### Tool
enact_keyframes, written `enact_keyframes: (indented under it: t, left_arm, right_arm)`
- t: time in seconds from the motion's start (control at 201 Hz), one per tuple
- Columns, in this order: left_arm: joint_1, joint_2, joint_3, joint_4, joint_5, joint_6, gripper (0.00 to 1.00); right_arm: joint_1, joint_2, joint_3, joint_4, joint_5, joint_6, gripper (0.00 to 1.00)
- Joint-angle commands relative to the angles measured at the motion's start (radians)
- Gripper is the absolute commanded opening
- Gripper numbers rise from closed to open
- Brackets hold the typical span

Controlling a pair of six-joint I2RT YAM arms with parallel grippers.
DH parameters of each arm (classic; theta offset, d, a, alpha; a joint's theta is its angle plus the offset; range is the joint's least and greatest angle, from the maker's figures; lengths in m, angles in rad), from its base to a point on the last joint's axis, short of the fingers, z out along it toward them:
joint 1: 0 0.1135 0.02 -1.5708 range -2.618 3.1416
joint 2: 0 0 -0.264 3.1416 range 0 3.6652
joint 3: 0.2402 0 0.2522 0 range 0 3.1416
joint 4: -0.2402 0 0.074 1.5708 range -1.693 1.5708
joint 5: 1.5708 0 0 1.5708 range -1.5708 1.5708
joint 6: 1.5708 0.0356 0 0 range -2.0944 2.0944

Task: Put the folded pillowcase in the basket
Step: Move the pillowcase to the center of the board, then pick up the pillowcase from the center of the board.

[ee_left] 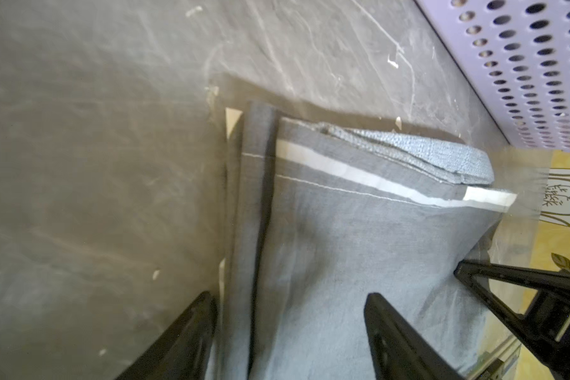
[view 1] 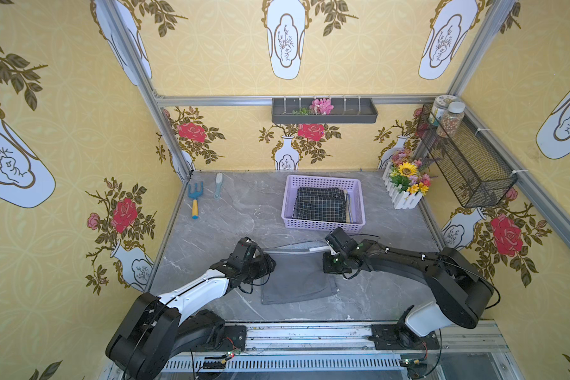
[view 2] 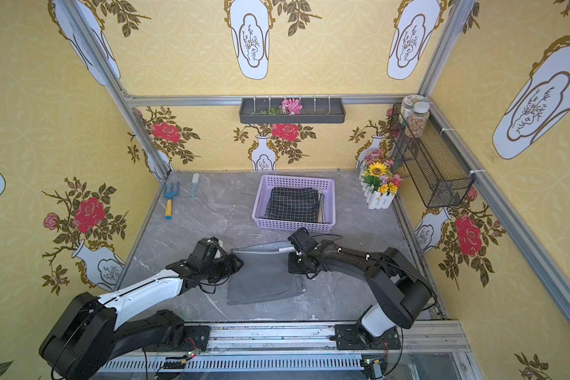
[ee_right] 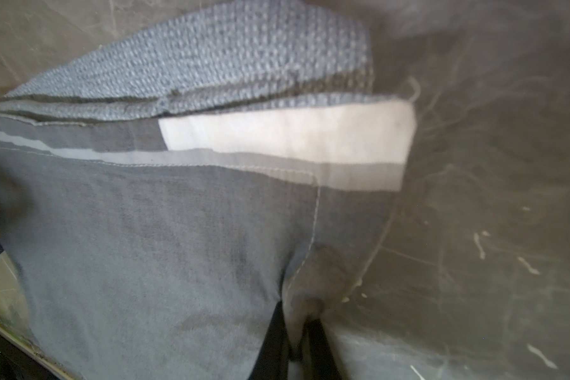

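Both top views show the grey folded pillowcase [view 1: 297,279] lying on the marble-pattern table [view 1: 227,214], in front of the lilac basket [view 1: 323,226] and outside it. A black checked cloth [view 1: 320,204] lies inside the basket. The left wrist view shows the left gripper [ee_left: 290,296]: jaws wide apart, straddling the pillowcase's stitched edge, gripping nothing. The right wrist view shows the right gripper [ee_right: 297,316] pinched closed on the opposite edge. Close views reveal coarse woven fabric, a white band [ee_right: 287,135] and the basket's perforated plastic wall.
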Motion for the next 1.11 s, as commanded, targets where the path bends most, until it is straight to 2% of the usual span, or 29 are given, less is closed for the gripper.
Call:
enact_keyframes:
  t: [0.0, 0.219, 0.454, 0.513, 0.583, 0.972, 1.102]
  left_arm:
    - [-0.022, 0.021, -0.001, -0.032, -0.012, -0.004, 0.74]
    - [-0.066, 0.040, 0.002, -0.065, -0.040, -0.040, 0.67]
    - [-0.083, 0.051, -0.005, -0.065, -0.043, -0.052, 0.54]
    - [-0.083, 0.054, -0.006, -0.064, -0.044, -0.052, 0.48]
    - [-0.083, 0.055, -0.005, -0.061, -0.047, -0.053, 0.35]
    - [-0.083, 0.034, -0.012, -0.057, -0.061, -0.061, 0.01]
    - [-0.083, 0.016, -0.013, -0.058, -0.071, -0.067, 0.00]
  right_arm:
    - [-0.005, -0.004, -0.006, -0.009, 0.018, 0.003, 0.00]
    - [-0.013, 0.000, -0.007, -0.003, 0.015, 0.005, 0.00]
    - [-0.015, 0.015, -0.008, 0.000, 0.005, 0.008, 0.00]
    - [-0.016, 0.016, -0.012, 0.001, 0.007, 0.009, 0.00]
    - [-0.016, 0.015, -0.014, 0.005, 0.009, 0.011, 0.00]
    - [-0.016, 0.012, -0.025, 0.008, 0.010, 0.013, 0.00]
    - [-0.018, 0.009, -0.025, 0.004, 0.012, 0.011, 0.00]
